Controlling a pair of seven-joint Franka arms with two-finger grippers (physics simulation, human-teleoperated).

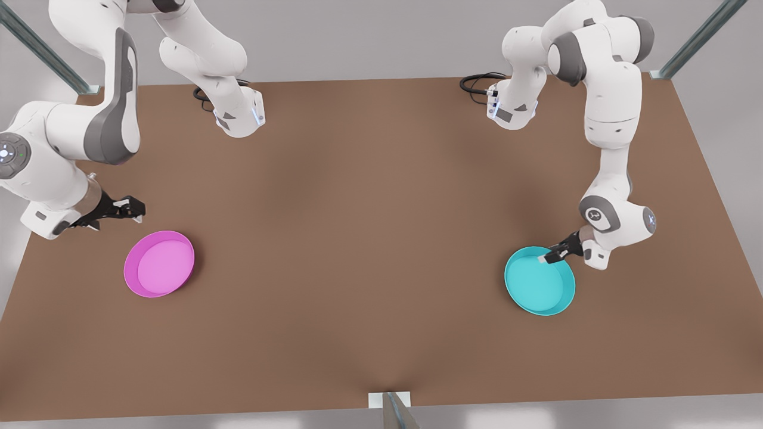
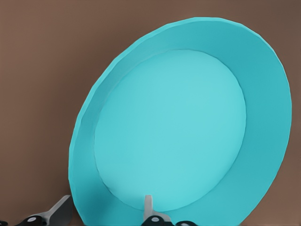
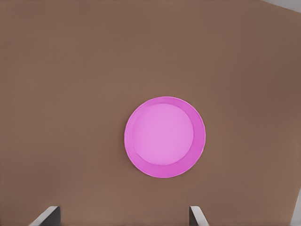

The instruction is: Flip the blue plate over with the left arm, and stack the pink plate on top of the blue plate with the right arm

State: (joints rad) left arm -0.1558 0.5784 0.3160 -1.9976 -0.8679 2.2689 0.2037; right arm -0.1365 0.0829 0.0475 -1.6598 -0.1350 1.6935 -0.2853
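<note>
The blue plate [image 1: 539,287] lies rim-up on the table at the front view's right. My left gripper [image 1: 549,257] is down at its far rim and open. In the left wrist view the blue plate [image 2: 178,132] is close up, and the left gripper [image 2: 106,206] straddles its rim, one finger outside the wall and one inside, with a gap still showing. The pink plate [image 1: 160,264] lies rim-up at the front view's left. My right gripper [image 1: 136,207] hovers open just behind it, holding nothing. From the right wrist view, the pink plate [image 3: 164,137] sits beyond the right gripper [image 3: 123,213].
The brown table [image 1: 369,238] stretches wide between the two plates. Both arm bases and black cables [image 1: 477,80] stand at the far edge. Metal frame posts [image 1: 697,39] rise at the corners, and a bracket [image 1: 390,400] sits at the near edge.
</note>
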